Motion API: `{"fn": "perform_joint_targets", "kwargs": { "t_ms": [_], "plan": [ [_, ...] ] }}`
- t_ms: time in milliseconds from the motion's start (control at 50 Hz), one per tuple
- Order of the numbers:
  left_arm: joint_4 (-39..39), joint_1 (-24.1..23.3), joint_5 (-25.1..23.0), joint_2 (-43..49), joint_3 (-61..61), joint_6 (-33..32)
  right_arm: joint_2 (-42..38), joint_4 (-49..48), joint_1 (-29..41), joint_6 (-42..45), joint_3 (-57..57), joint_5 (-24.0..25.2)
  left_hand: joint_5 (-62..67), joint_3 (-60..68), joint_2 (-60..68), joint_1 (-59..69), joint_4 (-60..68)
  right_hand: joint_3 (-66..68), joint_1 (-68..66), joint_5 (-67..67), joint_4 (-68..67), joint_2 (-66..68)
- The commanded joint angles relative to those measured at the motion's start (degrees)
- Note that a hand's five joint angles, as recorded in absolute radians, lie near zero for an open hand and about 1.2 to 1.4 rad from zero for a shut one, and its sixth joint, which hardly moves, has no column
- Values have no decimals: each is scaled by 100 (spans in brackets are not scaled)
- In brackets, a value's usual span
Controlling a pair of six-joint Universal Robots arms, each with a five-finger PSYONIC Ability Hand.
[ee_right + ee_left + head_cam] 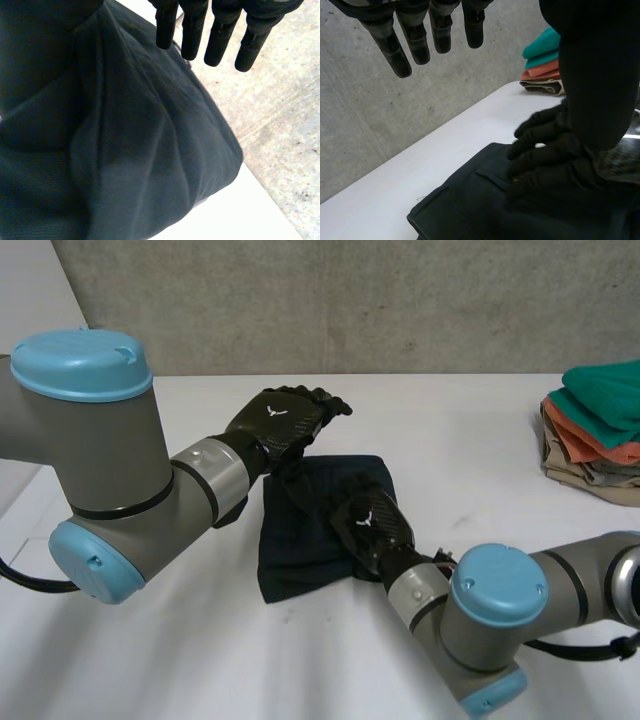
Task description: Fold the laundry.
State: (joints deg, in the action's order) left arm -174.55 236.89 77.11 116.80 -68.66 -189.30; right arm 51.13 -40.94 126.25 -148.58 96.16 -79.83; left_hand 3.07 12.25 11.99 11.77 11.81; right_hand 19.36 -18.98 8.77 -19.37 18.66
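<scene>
Left hand (280, 422) hovers over far corner of dark cloth (298, 562), fingers straight and loose; right hand (372, 525) moves low over mid-cloth, fingers extended, on white bench (460, 440)

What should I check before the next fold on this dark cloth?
1. Left hand off the dark cloth, fingers straight: ok.
2. Right hand resting on the dark cloth: not ok, it is moving over it.
3. Dark cloth smooth: not ok, creases run beside the right hand.
4. Dark cloth wholly on the table: ok.
5. Folded stack apart from the dark cloth: ok.
</scene>
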Motion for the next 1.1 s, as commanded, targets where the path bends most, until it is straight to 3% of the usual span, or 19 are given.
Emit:
{"fn": "perform_joint_targets", "kwargs": {
  "t_ms": [20,60,160,180,420,620,820,880,1000,1100],
  "plan": [
    [8,24,6,1,-15,-1,-331,130,-4,-58,-571,-33,236,318,344,366,362,485,-522,544,-483,554],
    [8,24,6,1,-59,-1,-376,174,-4,-49,-660,-33,236,318,344,366,362,1071,-1108,1129,-1069,1140],
    [0,15,-3,-8,-147,-1,-350,270,-31,-93,-897,-50,236,318,344,366,362,5755,-5792,5814,-5753,5824],
    [0,15,-3,-8,-147,-1,-324,288,-66,-136,-941,-59,236,318,344,366,362,6061,-6099,6120,-6060,6131],
    [-9,15,-3,-96,-77,7,-95,1272,-628,-515,-1661,-16,236,318,344,366,362,6064,-6102,6123,-6063,6134],
    [-62,-37,-3,-263,64,34,555,1247,-1638,-655,-2751,854,236,318,344,366,362,6064,-6102,6123,-6063,6134],
    [-88,-318,-47,-474,178,324,556,1080,-3369,-1471,-4052,1539,236,318,344,366,362,6064,-6102,6123,-6063,6134],
    [-88,-389,-56,-500,178,315,433,791,-4035,-2058,-4306,2030,219,302,327,349,345,6064,-6102,6123,-6063,6134],
    [-97,-512,-56,-535,160,306,-76,-96,-4811,-3299,-4545,2524,236,318,344,366,362,6064,-6102,6123,-6063,6134],
    [-97,-521,-56,-509,143,306,-910,-1659,-5364,-4379,-4493,2849,236,318,344,366,362,6064,-6102,6123,-6063,6134]
  ]
}}
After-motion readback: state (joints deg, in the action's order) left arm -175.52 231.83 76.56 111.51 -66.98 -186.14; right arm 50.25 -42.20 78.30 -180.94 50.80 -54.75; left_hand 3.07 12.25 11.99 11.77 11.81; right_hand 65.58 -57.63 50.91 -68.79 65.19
